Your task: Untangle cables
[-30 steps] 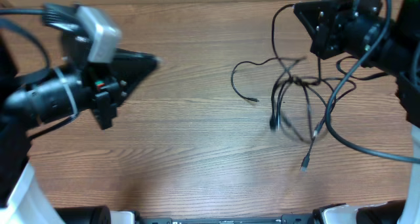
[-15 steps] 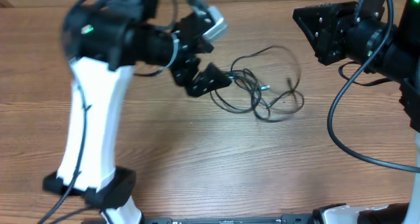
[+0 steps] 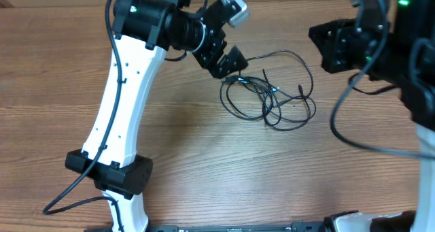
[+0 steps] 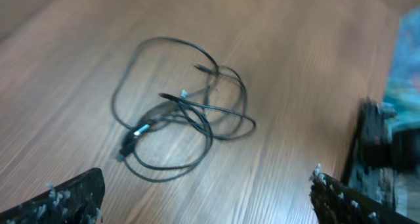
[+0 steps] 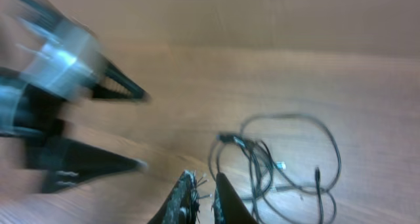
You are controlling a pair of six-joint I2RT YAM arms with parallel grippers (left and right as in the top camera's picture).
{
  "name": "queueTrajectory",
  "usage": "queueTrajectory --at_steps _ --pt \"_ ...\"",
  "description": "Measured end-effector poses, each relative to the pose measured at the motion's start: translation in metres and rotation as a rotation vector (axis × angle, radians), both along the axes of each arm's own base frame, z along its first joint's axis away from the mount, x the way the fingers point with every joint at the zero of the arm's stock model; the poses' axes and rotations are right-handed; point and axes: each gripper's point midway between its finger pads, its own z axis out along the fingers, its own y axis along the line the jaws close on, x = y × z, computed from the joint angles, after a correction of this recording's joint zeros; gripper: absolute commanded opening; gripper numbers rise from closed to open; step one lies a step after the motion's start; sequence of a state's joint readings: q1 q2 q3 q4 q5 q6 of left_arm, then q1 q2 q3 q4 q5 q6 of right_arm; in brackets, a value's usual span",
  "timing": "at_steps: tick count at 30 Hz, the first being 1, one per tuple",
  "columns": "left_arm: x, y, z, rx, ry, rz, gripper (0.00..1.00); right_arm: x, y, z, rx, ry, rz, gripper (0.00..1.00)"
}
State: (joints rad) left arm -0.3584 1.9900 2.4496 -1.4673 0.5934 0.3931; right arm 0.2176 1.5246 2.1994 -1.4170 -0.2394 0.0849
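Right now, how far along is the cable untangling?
Nothing looks done: the cables lie in one overlapping tangle on the table. In hand: nothing. The left pincer hangs open high above the pile, and the right pincer is shut and empty, apart from it. Left: grasping and separating every cord.

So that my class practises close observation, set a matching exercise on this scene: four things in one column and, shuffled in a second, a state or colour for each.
Things:
1. left end effector
2. right end effector
3. cables
4. table

States:
A. brown wood grain
B. jaws shut
C. tangled in a loose heap
D. jaws wide open

Pairs: 1-D, 2-B, 3-C, 4-A
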Motion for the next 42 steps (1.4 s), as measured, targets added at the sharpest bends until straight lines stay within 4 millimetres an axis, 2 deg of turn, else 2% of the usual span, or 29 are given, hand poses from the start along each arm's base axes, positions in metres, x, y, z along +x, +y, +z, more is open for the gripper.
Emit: queueTrajectory --at_steps 5,9,10,12,15,16,19,23,25,26,27,28,29,31,33,35,37,39,40,42 --pt "0.015 0.028 0.045 -0.034 -0.048 0.256 1.0 0.029 0.005 -0.068 -0.027 0.144 -0.02 0.14" --pt "0.001 0.06 0.098 -0.088 -0.123 0.47 1.0 0.026 0.006 -0.132 -0.046 0.313 -0.038 0.2" --pt "-0.006 0.065 0.11 -0.107 -0.143 0.502 1.0 0.023 0.006 -0.148 -0.053 0.354 -0.04 0.25" --pt "-0.022 0.075 0.133 -0.146 -0.184 0.546 1.0 0.016 0.009 -0.179 -0.063 0.429 -0.041 0.41" --pt "-0.042 0.087 0.158 -0.19 -0.231 0.587 1.0 0.004 0.014 -0.226 -0.078 0.517 -0.022 0.62" --pt "-0.047 0.089 0.162 -0.198 -0.241 0.596 1.0 0.001 0.017 -0.241 -0.075 0.539 -0.013 0.66" --pt "-0.054 0.095 0.166 -0.2 -0.244 0.616 1.0 -0.006 0.027 -0.279 -0.063 0.564 0.021 0.7" --pt "-0.053 0.097 0.155 -0.172 -0.208 0.636 1.0 -0.011 0.033 -0.315 -0.034 0.572 0.02 0.78" --pt "-0.053 0.098 0.149 -0.154 -0.186 0.639 1.0 -0.012 0.033 -0.331 -0.021 0.57 0.01 0.78" --pt "-0.054 0.098 0.147 -0.147 -0.18 0.643 1.0 -0.014 0.033 -0.338 -0.018 0.572 0.008 0.64" --pt "-0.054 0.098 0.145 -0.143 -0.173 0.644 1.0 -0.016 0.033 -0.344 -0.018 0.569 0.011 0.16" --pt "-0.055 0.099 0.144 -0.138 -0.169 0.647 1.0 -0.018 0.033 -0.349 -0.013 0.573 0.008 0.04" --pt "-0.055 0.099 0.143 -0.136 -0.165 0.647 1.0 -0.02 0.032 -0.355 -0.01 0.58 0.002 0.04" --pt "-0.056 0.1 0.141 -0.13 -0.157 0.648 1.0 -0.026 0.031 -0.361 -0.008 0.6 0.001 0.04" --pt "-0.057 0.1 0.139 -0.125 -0.151 0.648 1.0 -0.029 0.037 -0.359 0.018 0.608 0.034 0.04" --pt "-0.059 0.101 0.137 -0.118 -0.144 0.649 1.0 -0.032 0.048 -0.348 0.067 0.606 0.093 0.04" --pt "-0.06 0.102 0.135 -0.107 -0.135 0.654 1.0 -0.03 0.06 -0.327 0.122 0.583 0.147 0.04" --pt "-0.059 0.105 0.132 -0.091 -0.133 0.666 1.0 -0.018 0.07 -0.29 0.177 0.515 0.184 0.04" --pt "-0.058 0.108 0.13 -0.076 -0.136 0.678 1.0 -0.01 0.076 -0.263 0.205 0.457 0.2 0.04" --pt "-0.056 0.114 0.124 -0.036 -0.135 0.702 1.0 0.006 0.083 -0.197 0.252 0.305 0.237 0.04"
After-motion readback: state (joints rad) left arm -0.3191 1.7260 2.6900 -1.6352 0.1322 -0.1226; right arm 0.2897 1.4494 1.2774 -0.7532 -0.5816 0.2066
